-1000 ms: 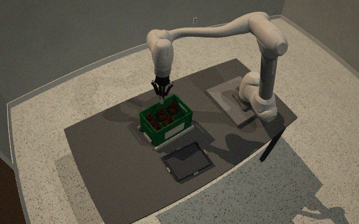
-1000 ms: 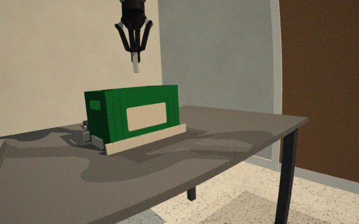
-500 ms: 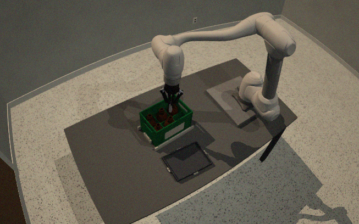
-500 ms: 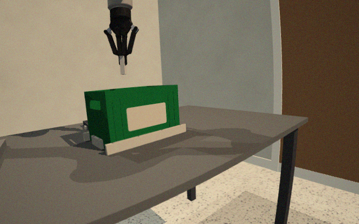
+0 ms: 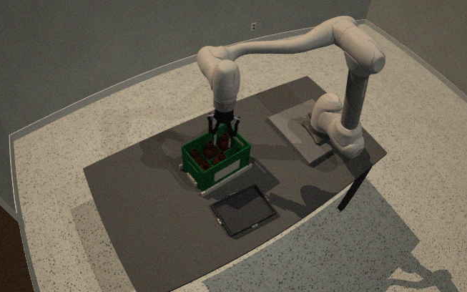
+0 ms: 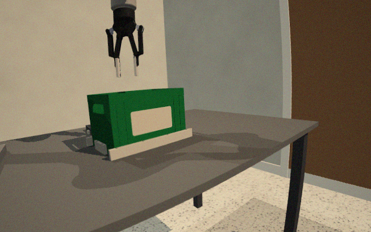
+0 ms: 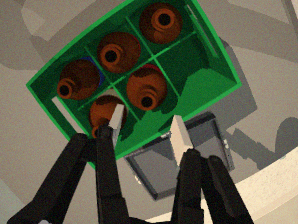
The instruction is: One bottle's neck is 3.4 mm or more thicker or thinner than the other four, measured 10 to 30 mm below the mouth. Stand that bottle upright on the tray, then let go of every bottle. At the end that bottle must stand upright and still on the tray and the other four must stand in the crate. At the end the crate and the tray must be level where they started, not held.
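Note:
A green crate [image 5: 212,159] stands on the dark table and holds several brown bottles, upright in their compartments. In the wrist view the crate [image 7: 139,63] shows the bottles from above, among them one at the far end [image 7: 161,22], one in the middle [image 7: 147,88] and one nearest my fingers. One corner compartment [image 7: 189,63] is empty. My gripper [image 6: 126,74] hangs a little above the crate's top, partly open, with nothing between the fingers. It also shows in the wrist view [image 7: 148,125] and the overhead view [image 5: 223,134]. The flat dark tray [image 5: 243,210] lies in front of the crate. In the side view the crate wall hides the bottles.
A beige rail [image 6: 150,144] runs along the crate's front foot. The arm's base stands on a grey plate [image 5: 296,134] at the table's right. The table edge and a leg [image 6: 296,178] are at the right of the side view.

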Tool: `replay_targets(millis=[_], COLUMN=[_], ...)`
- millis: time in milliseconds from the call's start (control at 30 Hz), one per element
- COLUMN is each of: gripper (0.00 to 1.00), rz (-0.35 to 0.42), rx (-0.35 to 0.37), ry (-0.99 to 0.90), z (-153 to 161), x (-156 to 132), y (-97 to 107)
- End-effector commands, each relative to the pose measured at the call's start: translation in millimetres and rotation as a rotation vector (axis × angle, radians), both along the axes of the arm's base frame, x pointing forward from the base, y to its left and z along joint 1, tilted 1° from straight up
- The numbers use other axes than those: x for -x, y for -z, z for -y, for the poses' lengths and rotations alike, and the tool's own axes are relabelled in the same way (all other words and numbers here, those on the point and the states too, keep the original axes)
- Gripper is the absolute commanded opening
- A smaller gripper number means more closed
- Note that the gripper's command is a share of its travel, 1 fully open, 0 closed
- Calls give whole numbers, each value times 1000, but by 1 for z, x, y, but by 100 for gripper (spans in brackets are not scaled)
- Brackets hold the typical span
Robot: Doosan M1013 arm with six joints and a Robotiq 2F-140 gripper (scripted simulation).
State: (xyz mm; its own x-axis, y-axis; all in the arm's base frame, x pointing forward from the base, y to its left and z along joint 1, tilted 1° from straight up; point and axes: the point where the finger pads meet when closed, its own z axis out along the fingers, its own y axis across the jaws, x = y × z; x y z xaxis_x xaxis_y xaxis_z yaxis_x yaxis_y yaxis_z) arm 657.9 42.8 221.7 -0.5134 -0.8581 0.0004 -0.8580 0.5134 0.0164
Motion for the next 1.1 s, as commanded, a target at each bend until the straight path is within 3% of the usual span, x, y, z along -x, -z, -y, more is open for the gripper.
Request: replay_targets(millis=[0, 1067], gripper=[38, 38], rz=[0, 0], rx=[0, 0], ry=[0, 0], z=[0, 0], x=[0, 0], y=[0, 3])
